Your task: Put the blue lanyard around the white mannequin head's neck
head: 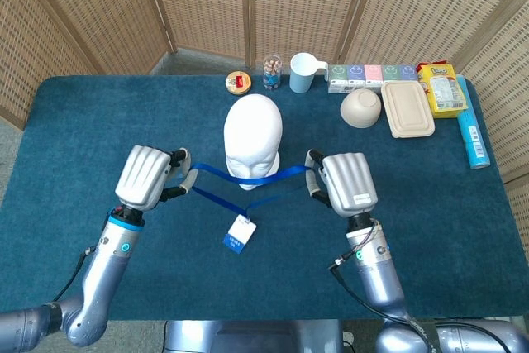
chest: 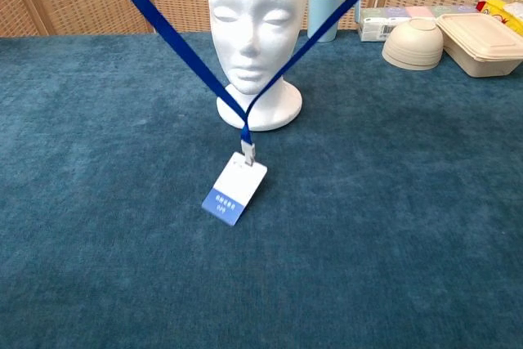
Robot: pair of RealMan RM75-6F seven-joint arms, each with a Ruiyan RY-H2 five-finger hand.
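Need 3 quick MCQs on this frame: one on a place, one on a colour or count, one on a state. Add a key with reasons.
1. Where is the light blue mug?
A. at the table's back edge, behind the mannequin head
B. beside the badge
C. at the left edge

2. What colour is the lanyard strap?
A. red
B. blue
C. white

3. What state is the lanyard in?
A. flat on the table
B. around the neck
C. held up, sagging between both hands

Key: 1 A, the mug stands in the far row behind the mannequin head. 2 B, the strap is plainly blue. 3 C, the left hand and right hand hold the strap sagging in front of the face, with the badge hanging below.
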